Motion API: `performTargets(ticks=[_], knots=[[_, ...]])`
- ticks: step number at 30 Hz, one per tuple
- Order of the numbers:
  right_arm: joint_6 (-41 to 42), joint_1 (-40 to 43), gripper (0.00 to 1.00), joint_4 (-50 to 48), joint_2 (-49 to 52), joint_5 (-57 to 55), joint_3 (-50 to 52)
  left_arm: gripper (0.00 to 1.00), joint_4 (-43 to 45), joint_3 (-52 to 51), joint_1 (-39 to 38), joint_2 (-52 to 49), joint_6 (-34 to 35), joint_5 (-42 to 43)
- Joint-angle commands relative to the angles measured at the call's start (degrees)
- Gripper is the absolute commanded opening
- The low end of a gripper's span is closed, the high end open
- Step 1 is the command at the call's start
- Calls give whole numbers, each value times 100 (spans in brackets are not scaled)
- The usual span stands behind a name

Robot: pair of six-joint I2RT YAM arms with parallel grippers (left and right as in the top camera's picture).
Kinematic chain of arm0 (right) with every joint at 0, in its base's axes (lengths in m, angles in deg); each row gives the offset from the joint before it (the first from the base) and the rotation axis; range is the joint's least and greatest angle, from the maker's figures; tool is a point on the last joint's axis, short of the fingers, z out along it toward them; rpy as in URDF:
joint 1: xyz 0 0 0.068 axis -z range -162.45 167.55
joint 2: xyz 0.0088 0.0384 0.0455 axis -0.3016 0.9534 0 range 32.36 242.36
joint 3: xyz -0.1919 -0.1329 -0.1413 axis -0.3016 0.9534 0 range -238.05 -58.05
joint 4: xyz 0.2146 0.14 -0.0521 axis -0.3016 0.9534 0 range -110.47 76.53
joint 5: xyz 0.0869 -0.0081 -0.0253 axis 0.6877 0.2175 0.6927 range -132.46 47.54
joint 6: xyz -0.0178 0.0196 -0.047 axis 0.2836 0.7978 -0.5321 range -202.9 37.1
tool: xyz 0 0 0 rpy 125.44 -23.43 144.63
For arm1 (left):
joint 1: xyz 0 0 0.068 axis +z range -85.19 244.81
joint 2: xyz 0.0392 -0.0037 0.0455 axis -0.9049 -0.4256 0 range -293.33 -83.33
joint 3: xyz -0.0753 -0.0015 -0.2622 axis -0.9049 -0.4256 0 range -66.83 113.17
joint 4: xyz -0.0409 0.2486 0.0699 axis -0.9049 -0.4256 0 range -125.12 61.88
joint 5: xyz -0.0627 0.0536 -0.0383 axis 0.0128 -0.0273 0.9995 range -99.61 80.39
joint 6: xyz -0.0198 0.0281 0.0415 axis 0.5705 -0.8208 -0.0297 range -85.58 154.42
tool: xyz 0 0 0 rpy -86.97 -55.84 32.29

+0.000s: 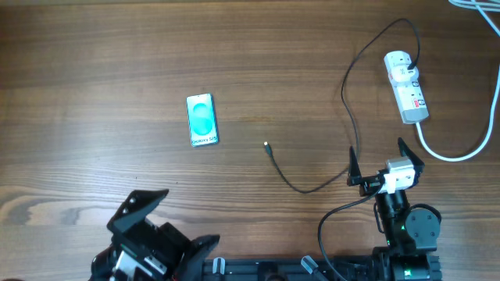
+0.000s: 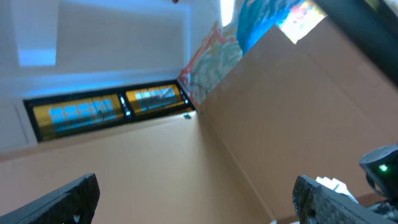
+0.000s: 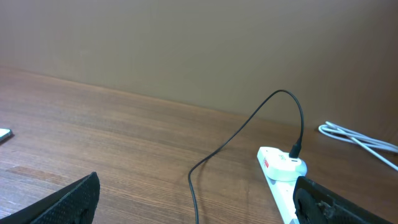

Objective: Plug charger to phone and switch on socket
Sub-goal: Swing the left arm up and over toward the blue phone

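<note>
Phone (image 1: 202, 120) lies flat, screen up, left of centre on the table (image 1: 94, 78). Charger (image 1: 344, 97) tip rests to its right, apart; the cable runs to the socket (image 1: 406, 86), far right. Only the overhead view shows phone and tip whole. Right wrist view shows the charger seated in the socket's end outlet. Left wrist view shows mostly walls. Left hand (image 1: 190, 216) and right hand (image 1: 376, 147) are spread, both empty.

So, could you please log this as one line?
left gripper open | right gripper open | charger in socket, tip loose | phone unplugged
</note>
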Motion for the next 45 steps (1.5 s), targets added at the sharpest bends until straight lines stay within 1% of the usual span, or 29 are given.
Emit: performTargets(ticks=[1,7,11,13,15,16,18,22,23,25,28,29,30,32,36,38,43,44,45], knots=[[4,9,100,-20,-68,68,7,100,13,376,-26,42,52,260],[4,9,99,-20,-68,68,7,100,638,557,-28,42,55,518],[4,9,100,-20,-68,68,7,100,428,905,-26,-17,50,575],[4,9,100,-20,-68,68,7,100,44,1298,-26,-291,28,577],[4,9,100,-20,-68,68,7,100,-568,1805,-26,-726,33,584],[7,9,100,-20,-68,68,7,100,-1088,2243,-26,-1117,35,647],[7,9,100,-20,-68,68,7,100,-1851,2927,-26,-1709,70,682],[4,9,100,-17,-68,70,7,100,-3672,4918,-26,-3311,481,682],[4,9,100,-20,-68,68,7,100,-4398,5606,-26,-3836,490,682],[4,9,100,-20,-68,68,7,100,-5460,6531,-26,-4527,487,682],[2,9,100,-20,-68,68,7,100,-7591,8212,-26,-5886,483,680],[2,9,100,-20,-68,68,7,100,-7971,8472,-26,-6124,476,680],[4,9,100,-20,-68,68,7,100,-8601,8839,-26,-6513,439,680],[4,9,99,-20,-68,68,7,100,-9409,9138,-26,-7123,442,680],[4,9,100,-20,-68,68,7,100,-10233,9138,-28,-8107,444,682],[4,9,99,-20,-68,68,7,100,-10594,9138,-26,-8581,444,647],[7,9,100,-20,-68,70,7,99,-11169,9138,-28,-9501,444,463],[4,9,100,-20,-68,68,7,85,-11276,9136,-28,-9698,442,461],[7,9,100,-17,-68,68,7,67,-11374,9136,-28,-9862,444,461]])
